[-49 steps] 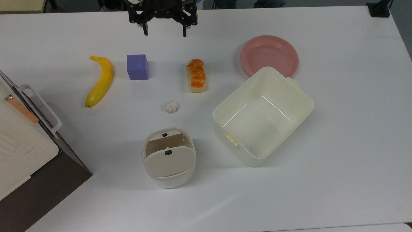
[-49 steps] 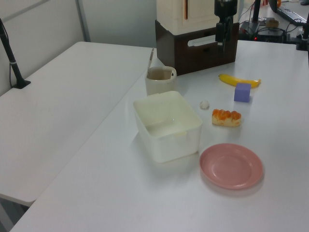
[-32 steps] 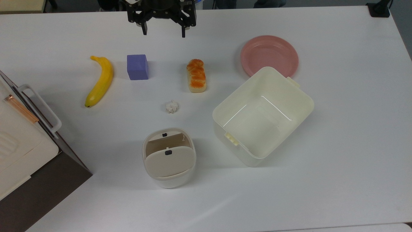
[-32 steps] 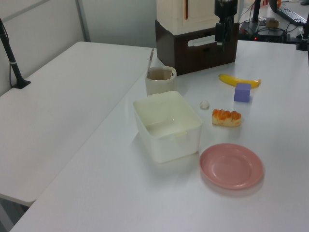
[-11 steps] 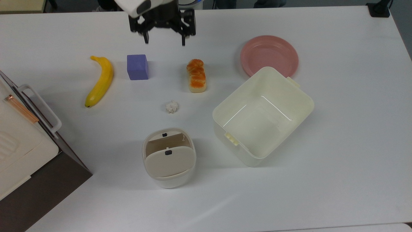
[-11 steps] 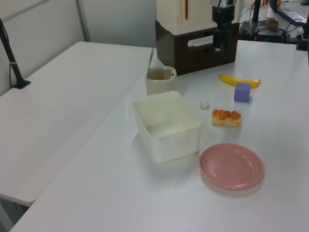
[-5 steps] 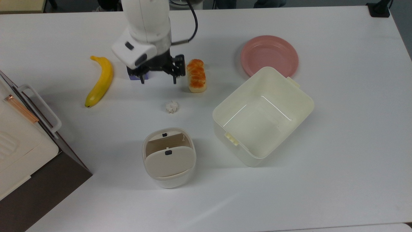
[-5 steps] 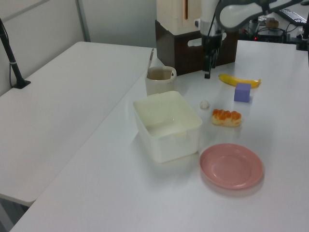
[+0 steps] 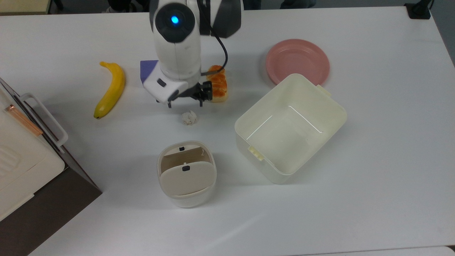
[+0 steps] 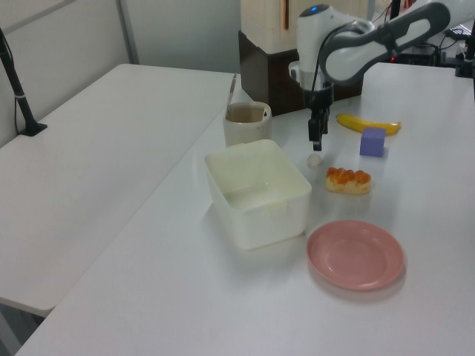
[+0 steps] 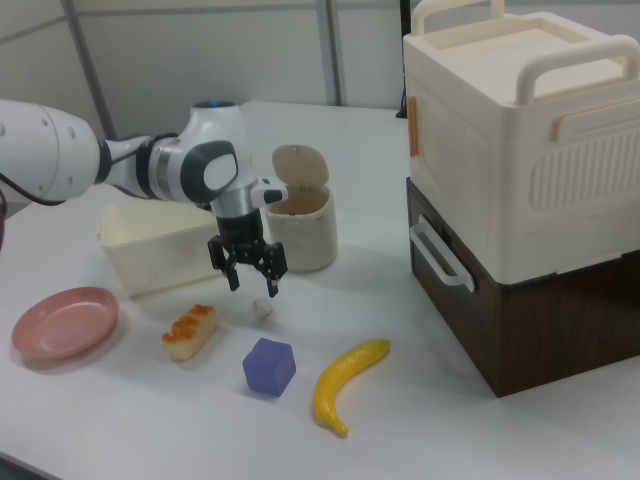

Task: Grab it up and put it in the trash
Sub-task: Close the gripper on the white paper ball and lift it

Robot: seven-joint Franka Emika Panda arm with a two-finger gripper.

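jaws wide over the paper wad, nothing held

hovering just above the paper wad (image 9: pixel 189 117), gripper (image 9: pixel 185 104) spread wide and empty. wad lying on the table (image 9: pixel 373 177), at about 12 o'clock from the trash bin (image 9: pixel 186 174) in the top view. likely risks: nudging so light a wad aside on descent, or closing off-centre and missing it. bread roll (image 9: pixel 217 84) at about 1 o'clock, close to the jaws; purple block (image 11: pixel 269 366) and banana (image 9: pixel 108 89) further off. larger tub (image 9: pixel 289 128) beside the path to the bin.
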